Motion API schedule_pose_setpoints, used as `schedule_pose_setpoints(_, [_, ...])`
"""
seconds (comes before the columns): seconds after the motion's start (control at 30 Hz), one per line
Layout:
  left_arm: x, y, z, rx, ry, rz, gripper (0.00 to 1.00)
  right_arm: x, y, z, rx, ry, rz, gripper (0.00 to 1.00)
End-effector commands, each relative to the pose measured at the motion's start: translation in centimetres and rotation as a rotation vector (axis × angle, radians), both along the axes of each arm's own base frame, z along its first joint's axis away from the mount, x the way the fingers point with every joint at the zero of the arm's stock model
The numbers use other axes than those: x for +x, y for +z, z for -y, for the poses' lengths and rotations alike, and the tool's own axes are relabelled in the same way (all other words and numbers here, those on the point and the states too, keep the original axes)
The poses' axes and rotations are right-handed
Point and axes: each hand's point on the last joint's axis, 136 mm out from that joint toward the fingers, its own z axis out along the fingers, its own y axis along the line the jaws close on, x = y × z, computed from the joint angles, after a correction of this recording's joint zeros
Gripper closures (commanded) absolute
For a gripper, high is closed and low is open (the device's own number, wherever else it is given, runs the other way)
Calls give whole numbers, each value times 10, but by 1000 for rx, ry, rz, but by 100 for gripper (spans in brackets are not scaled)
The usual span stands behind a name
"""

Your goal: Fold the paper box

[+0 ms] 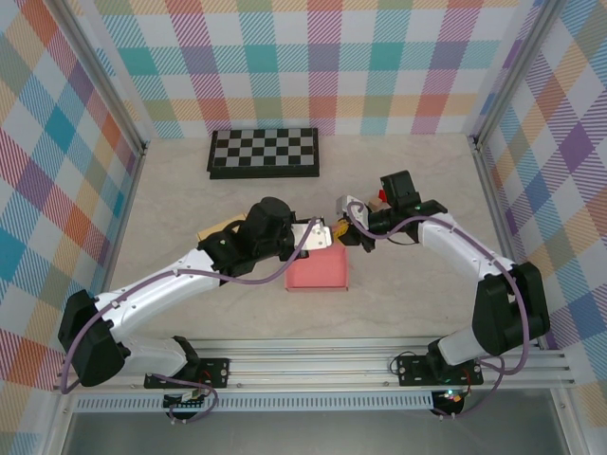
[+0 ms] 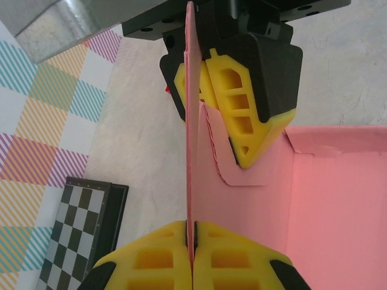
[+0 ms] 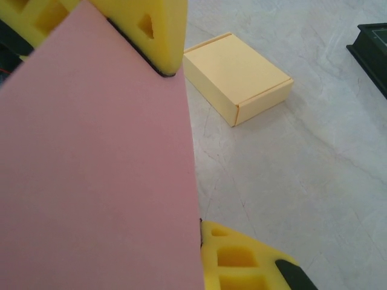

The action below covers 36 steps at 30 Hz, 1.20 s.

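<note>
The pink paper box [image 1: 318, 271] lies open in the middle of the table, with one side wall [image 2: 192, 151] standing upright. My left gripper [image 1: 321, 237] [image 2: 193, 234] is shut on the near end of that wall, its yellow fingers pressed flat on both faces. My right gripper [image 1: 349, 218] [image 3: 202, 232] clamps the same wall from the far end. In the left wrist view its fingers [image 2: 245, 115] sit beside a small rounded flap [image 2: 242, 175]. The pink panel [image 3: 91, 169] hides one right finger in the right wrist view.
A folded yellow box [image 3: 237, 75] [image 1: 214, 230] lies on the table left of the pink box, partly under my left arm. A black-and-white chessboard [image 1: 264, 152] [image 2: 75, 238] sits at the back. Checkered walls close in the table.
</note>
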Motion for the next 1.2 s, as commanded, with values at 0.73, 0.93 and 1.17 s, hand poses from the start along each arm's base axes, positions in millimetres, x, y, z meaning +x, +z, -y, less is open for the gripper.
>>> schedule_pose_setpoints(0.73, [89,-23,-117,-814,1372,-1146,9,19,-26,-7,-22,-149,367,94])
schedule_pose_setpoints(0.93, [86,-69,-96,-688,1427,-1252,16,21,-37,-15,-29,-133,378,94])
schedule_pose_setpoints(1.17, [67,-95,-72,-591,1415,-1310,19,22,-49,-15,-51,-130,347,94])
